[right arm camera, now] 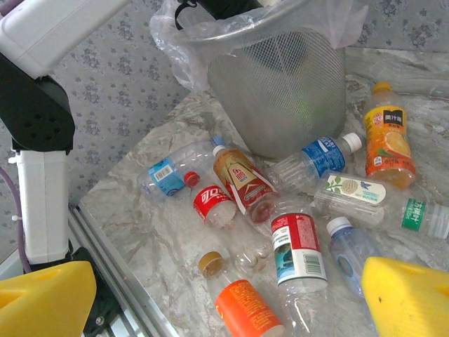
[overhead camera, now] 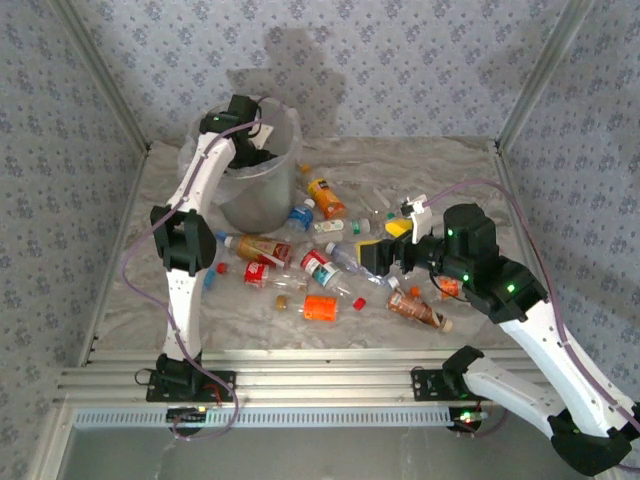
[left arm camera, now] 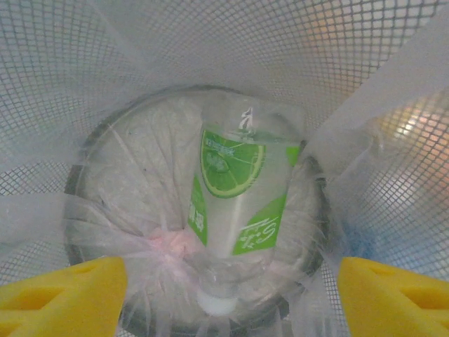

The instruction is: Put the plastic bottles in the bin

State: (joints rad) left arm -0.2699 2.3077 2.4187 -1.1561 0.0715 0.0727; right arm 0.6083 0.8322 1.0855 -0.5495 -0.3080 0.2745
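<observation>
Yellow pads tip both arms. From above, the left gripper (overhead camera: 255, 150) hangs over the bin (overhead camera: 262, 195) at the far left of the table (overhead camera: 480, 190). The plastic bottles (overhead camera: 320, 265) lie scattered in the middle, under and just left of the right gripper (overhead camera: 380, 240).

At the left wrist, the fingers (left arm camera: 63, 295) stand apart and hold nothing. A green-label bottle (left arm camera: 238, 210) lies down on the bin's bottom between them, not touching.

At the right wrist, the pads are wide and empty. A red-label bottle (right arm camera: 298, 253) and an orange-label bottle (right arm camera: 245, 309) lie between them.
</observation>
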